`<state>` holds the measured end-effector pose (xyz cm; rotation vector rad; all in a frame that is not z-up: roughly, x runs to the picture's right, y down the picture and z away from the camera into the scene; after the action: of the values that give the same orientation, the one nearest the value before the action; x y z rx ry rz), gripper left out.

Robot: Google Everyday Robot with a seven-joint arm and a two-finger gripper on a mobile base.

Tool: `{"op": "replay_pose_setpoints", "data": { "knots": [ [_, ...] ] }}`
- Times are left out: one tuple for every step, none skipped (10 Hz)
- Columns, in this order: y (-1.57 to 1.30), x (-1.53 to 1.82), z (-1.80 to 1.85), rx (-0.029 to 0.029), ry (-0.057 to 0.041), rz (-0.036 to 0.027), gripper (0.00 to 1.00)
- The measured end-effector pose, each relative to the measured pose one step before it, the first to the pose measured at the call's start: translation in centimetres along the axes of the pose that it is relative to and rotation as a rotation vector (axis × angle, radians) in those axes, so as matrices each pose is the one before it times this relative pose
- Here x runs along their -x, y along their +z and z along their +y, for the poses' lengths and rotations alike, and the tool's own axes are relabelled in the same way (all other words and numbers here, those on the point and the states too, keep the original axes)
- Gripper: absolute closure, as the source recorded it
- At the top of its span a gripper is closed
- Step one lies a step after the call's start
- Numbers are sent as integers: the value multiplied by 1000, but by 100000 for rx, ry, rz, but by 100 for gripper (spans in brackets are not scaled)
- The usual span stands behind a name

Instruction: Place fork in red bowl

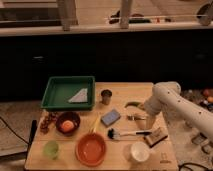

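Note:
The red bowl (91, 148) stands empty near the table's front edge, left of centre. My gripper (141, 119) hangs from the white arm (167, 98) at the right, low over the table, just below the curved green vegetable (132, 104) and above the brush (127, 133). A thin pale sliver (132, 117) at the gripper's tip looks like the fork; I cannot tell whether it is held. The bowl lies well to the gripper's lower left.
On the wooden table (120, 90) are a green tray (67, 92) with a white cloth, a metal cup (106, 96), a blue sponge (110, 117), a dark bowl (67, 122) with an orange fruit, a green cup (51, 149), a white cup (136, 151) and a brown block (155, 137).

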<state>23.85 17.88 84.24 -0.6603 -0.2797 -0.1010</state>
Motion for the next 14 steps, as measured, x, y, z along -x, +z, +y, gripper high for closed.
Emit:
{"op": "replay_pose_setpoints", "data": {
  "knots": [
    [388,88,-166,492,-402,-142,20],
    [656,-27,-149,853,-191,-155,20],
    [465,-28,-207,620,-95,-54,20],
    [720,25,-371,994,-249,57,23],
    [460,-9,-260,499,-36,48,30],
    [349,-216,-162,449,300,178,38],
    [450,-337,-168,706,685,57,51],
    [102,-118,-73,572,686,-490,61],
    [57,-17,-173,-113,-21,35,70],
    [-98,50,-125,-311,-232,108,79],
    [-124,-74,10,150,-322,508,91],
    [-17,-166,142,312,291,92,98],
    [-15,19,-12,44,55,-84,100],
    [174,-267,46,-14,1099,-973,100]
  ]
}}
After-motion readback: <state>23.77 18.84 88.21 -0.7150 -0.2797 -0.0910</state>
